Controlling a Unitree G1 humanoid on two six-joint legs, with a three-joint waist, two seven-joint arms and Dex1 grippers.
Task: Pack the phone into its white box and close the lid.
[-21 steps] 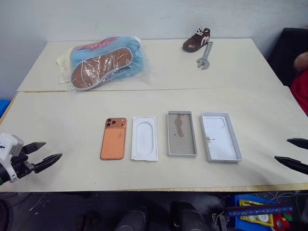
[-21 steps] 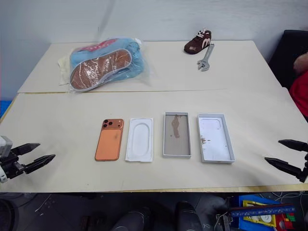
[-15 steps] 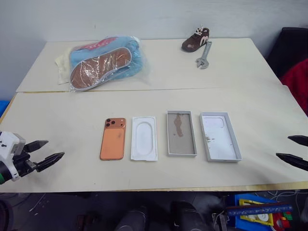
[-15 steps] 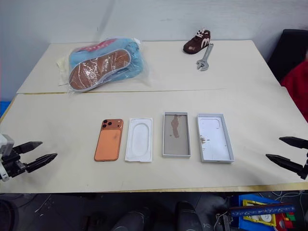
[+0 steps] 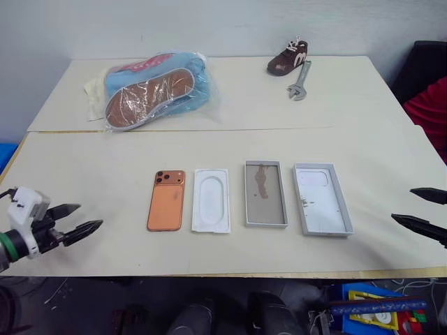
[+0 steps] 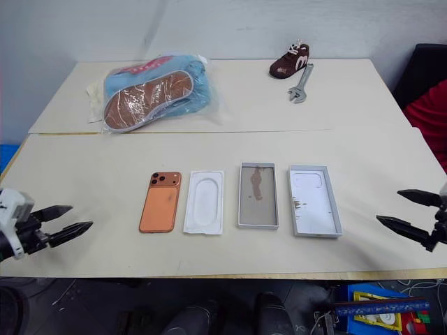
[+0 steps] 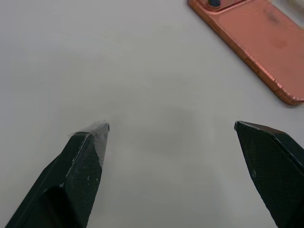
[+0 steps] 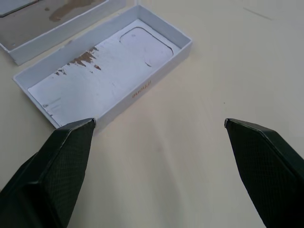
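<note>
While both my arms hang low at the near edge of the table (image 5: pixel 84 181), four flat items lie in a row across its middle. From my left: the phone (image 5: pixel 165 199), orange-copper, back up, camera cluster at its far end; just beside it a white insert (image 5: pixel 211 199) with an oval recess; then the white box (image 5: pixel 265 193), grey-beige floor with a brown smear, open side up; then the lid (image 5: pixel 320 198), white inside, a faint phone outline and a few dark specks on its floor. Small gaps between all four, none touching. My left gripper (image 5: pixel 79 220) sits above the table's near left corner, jaws spread wide, nothing between them, pointing toward the phone but well apart from it; in the left wrist view the phone's edge (image 7: pixel 256 45) lies beyond my fingertips. My right gripper (image 6: pixel 411 212) hovers at the near right, jaws likewise spread and empty; the lid (image 8: pixel 107 71) lies near, just past one fingertip. On the far table: bagged shoes (image 5: pixel 152 88), a small brown shoe (image 5: pixel 286 57), a wrench (image 5: pixel 299 82) beside it.
</note>
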